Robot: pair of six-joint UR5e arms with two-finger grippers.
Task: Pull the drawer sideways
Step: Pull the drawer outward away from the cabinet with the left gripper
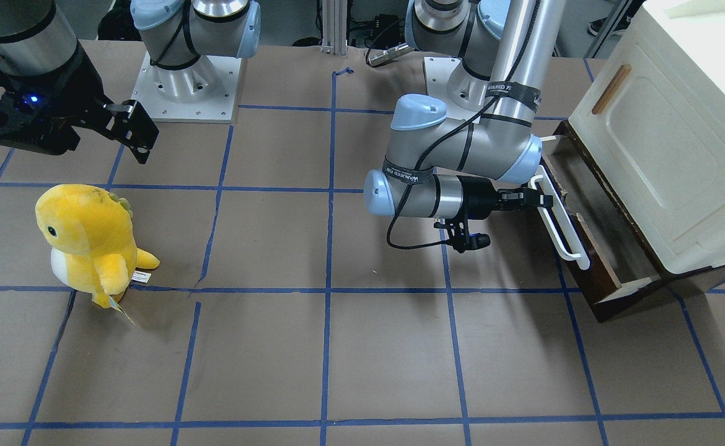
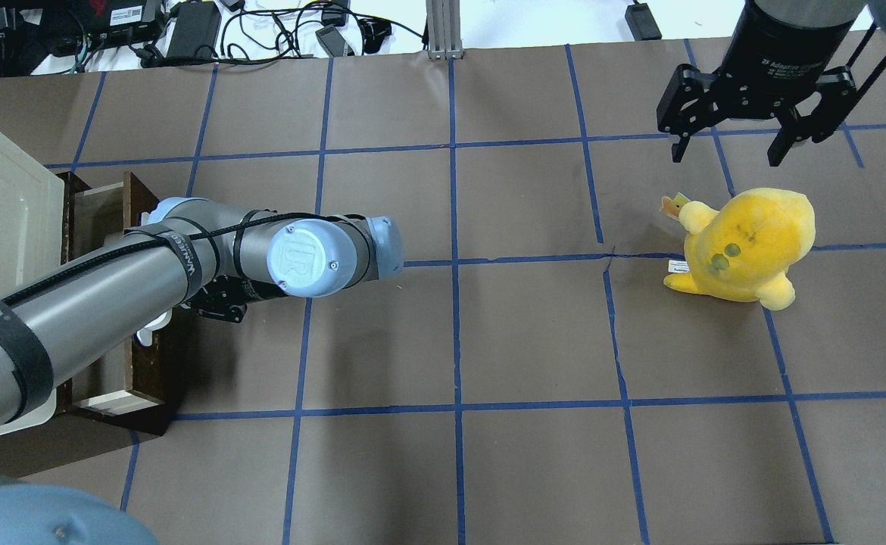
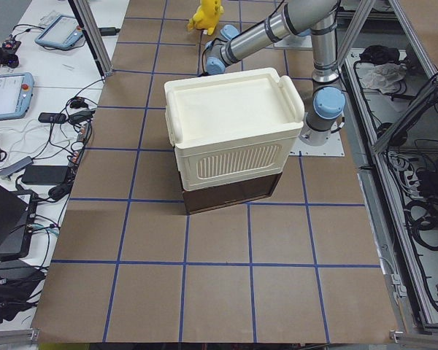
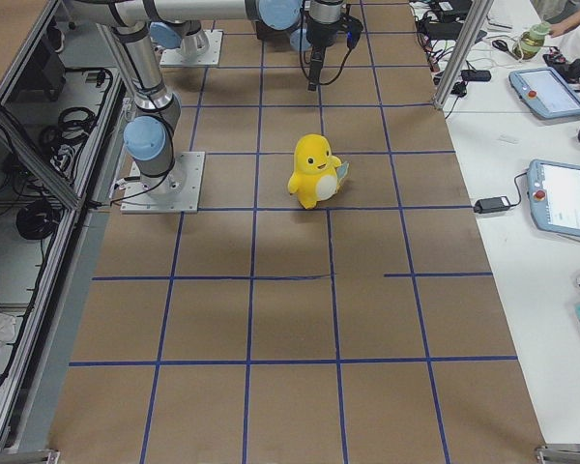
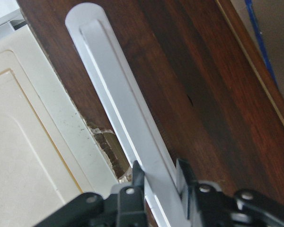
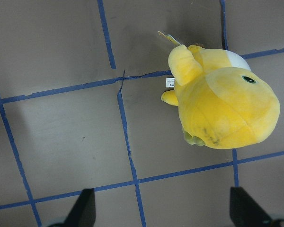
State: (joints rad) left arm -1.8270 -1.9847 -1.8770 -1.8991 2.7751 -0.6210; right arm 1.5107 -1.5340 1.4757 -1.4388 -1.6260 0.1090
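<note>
The dark brown drawer [image 1: 593,272] stands partly pulled out from under the cream-white cabinet [image 1: 666,148] at the table's end on my left. Its long white bar handle [image 1: 564,232] runs along its front. My left gripper [image 1: 541,199] is shut on that handle near its far end. In the left wrist view the two fingers [image 5: 137,177] press both sides of the white bar [image 5: 118,99] against the dark wood front [image 5: 203,94]. My right gripper [image 2: 746,144] is open and empty, hanging above the table beyond a yellow plush.
A yellow plush toy [image 1: 90,235] stands on the brown table on my right side and shows under the right gripper [image 6: 222,104]. The cabinet door bears a small tan wooden handle [image 1: 610,90]. Blue tape lines grid the table. The arm bases [image 1: 183,80] stand at the robot's edge.
</note>
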